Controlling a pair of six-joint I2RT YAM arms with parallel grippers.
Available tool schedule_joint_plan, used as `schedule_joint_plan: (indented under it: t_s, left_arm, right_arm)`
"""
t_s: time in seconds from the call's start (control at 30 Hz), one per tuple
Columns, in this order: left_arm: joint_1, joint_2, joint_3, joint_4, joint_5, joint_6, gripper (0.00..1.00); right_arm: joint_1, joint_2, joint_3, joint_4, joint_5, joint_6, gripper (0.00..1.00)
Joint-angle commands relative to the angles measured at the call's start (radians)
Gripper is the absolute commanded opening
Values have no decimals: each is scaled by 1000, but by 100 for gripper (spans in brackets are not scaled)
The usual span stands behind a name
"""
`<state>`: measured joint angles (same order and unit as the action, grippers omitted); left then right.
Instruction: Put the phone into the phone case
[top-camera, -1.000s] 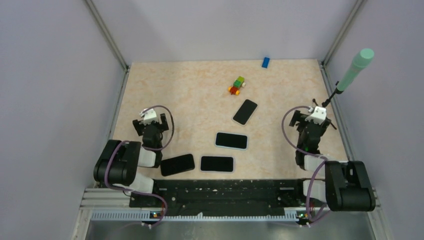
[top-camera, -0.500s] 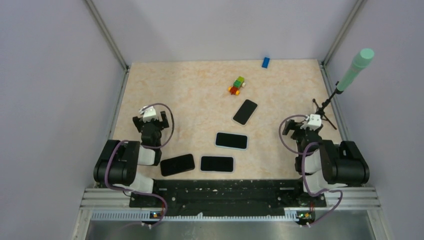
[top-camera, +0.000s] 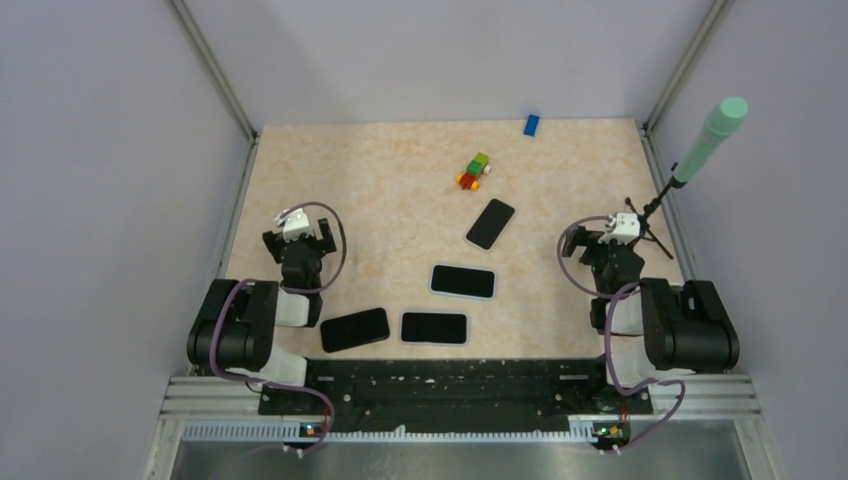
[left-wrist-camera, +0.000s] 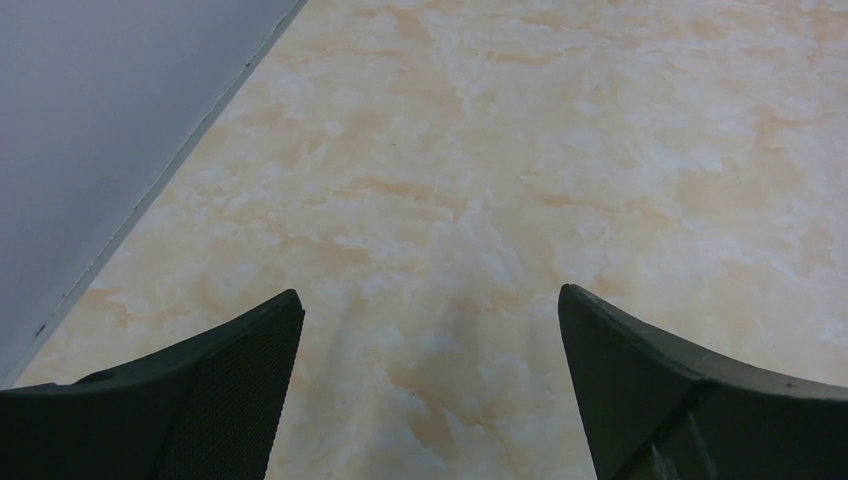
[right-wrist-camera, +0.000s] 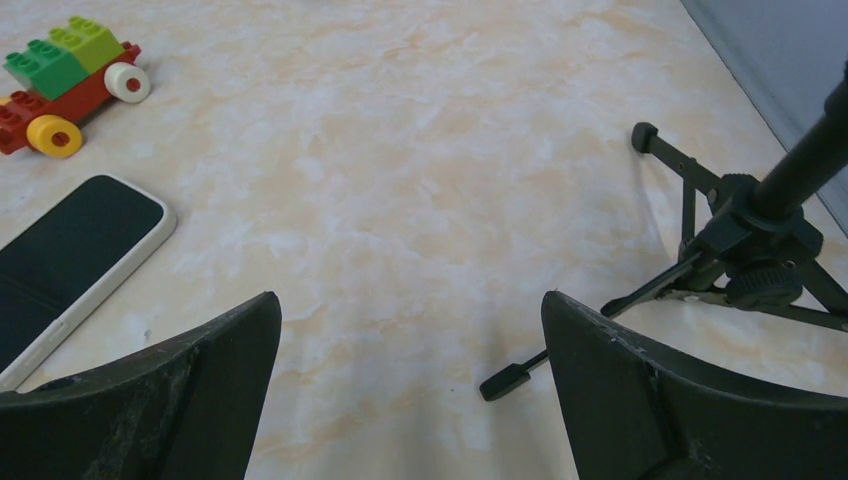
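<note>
Your left fingers (left-wrist-camera: 215, 400) stand spread wide with nothing between them — only bare marbled counter (left-wrist-camera: 560, 150) shows in the gap, with the grey wall (left-wrist-camera: 110, 90) off to their left. Your right fingers (right-wrist-camera: 190, 400) are parted just as wide and hold nothing; between them lies the tip of one black tripod leg, and just beyond the right one stand the other tripod (right-wrist-camera: 745, 250) feet. To the left of that pair, the wrist view shows one corner of a dark slab with a pale rim (right-wrist-camera: 70, 260), lying flat, and past it a brick toy car (right-wrist-camera: 65, 85) with yellow and white wheels.

From above, both arms sit folded back near their bases, the left gripper (top-camera: 297, 240) and right gripper (top-camera: 615, 243) well apart from the four dark slabs lying flat on the counter: one tilted near the middle (top-camera: 490, 223), one with a pale rim below it (top-camera: 463, 281), and two side by side at the near edge (top-camera: 434, 327) (top-camera: 354, 329). Which is phone and which is case you cannot tell from here. A blue block (top-camera: 531, 124) rests at the far edge.
</note>
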<state>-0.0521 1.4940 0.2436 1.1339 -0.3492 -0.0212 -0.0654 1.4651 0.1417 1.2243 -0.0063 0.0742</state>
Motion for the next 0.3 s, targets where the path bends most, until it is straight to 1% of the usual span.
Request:
schedule_joint_plan:
  t_s: [0.0, 0.27]
  left_arm:
    - [6, -16, 23, 20, -4, -11, 98]
    - [8, -17, 27, 8, 5, -13, 99]
  right_arm:
    - [7, -8, 35, 12, -77, -29, 99]
    - [7, -7, 35, 12, -77, -30, 99]
